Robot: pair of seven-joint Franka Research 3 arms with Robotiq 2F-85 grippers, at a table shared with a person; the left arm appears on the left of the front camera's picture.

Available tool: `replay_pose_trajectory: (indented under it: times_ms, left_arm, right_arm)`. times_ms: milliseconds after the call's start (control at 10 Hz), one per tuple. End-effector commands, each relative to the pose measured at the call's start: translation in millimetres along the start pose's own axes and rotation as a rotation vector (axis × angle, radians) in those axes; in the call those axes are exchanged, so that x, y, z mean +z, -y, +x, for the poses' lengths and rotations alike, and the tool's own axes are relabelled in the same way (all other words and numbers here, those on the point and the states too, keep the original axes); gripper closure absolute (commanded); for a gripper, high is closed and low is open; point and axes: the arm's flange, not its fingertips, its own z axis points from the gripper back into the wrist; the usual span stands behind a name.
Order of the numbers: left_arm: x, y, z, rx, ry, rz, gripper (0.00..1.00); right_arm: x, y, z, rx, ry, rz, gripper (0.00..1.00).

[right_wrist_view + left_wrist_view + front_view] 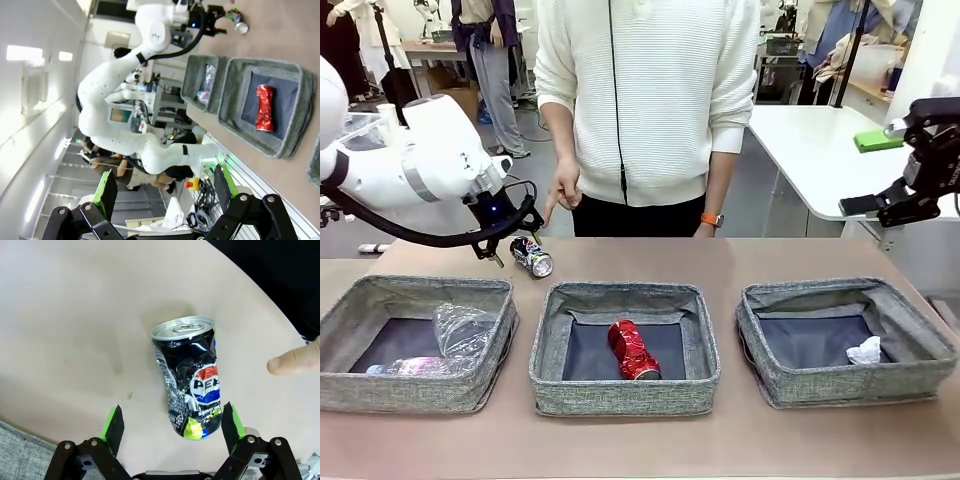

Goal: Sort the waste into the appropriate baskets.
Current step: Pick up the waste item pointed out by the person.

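Observation:
A dented dark blue-white printed can (531, 257) lies on the table behind the left basket (350, 392). My left gripper (510, 240) hovers just over it, open; in the left wrist view the can (192, 380) lies between the green-padded fingers (114, 423) without touching them. The left basket holds a clear plastic bag (463, 328) and a clear bottle (405, 366). A red can (634, 350) lies in the middle basket (625, 392), and a white paper wad (865, 350) in the right basket (850, 385). My right gripper (165, 185) is open and raised at the far right.
A person in a white sweater stands at the far side, one hand (560, 197) pointing down near the can; a fingertip (292, 360) shows beside it in the left wrist view. A second white table (820, 150) stands behind at right.

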Motion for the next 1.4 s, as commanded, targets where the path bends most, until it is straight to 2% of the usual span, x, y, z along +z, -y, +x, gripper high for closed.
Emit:
replay_pose_trajectory:
  times_ms: [0,500,600,700,800,900,1200,1300]
  left_arm:
    - [-5,15,8,0.029,0.002,0.049,0.0]
    - [-16,19,11,0.044,0.001,0.075,0.0]
    - [-17,19,11,0.049,0.014,0.086,0.14]
    - [-17,19,11,0.054,0.023,0.088,0.6]
    - [-17,19,11,0.052,0.024,0.085,0.74]
    - [-17,18,11,0.053,0.024,0.086,1.0]
    - [-17,18,11,0.054,0.024,0.093,0.97]
    - [-17,18,11,0.054,0.024,0.094,1.0]
  right_arm:
    - [-2,-3,0,-0.004,0.011,0.021,0.0]
    - [-2,-3,0,-0.004,0.011,0.021,0.0]
    - [-2,-3,0,-0.004,0.011,0.021,0.0]
    - [-2,-3,0,-0.004,0.011,0.021,0.0]
    - [-2,-3,0,-0.004,0.011,0.021,0.0]
    - [-2,-3,0,-0.004,0.011,0.021,0.0]
    - [-2,-3,0,-0.004,0.011,0.021,0.0]
    - [-2,-3,0,-0.004,0.011,0.021,0.0]
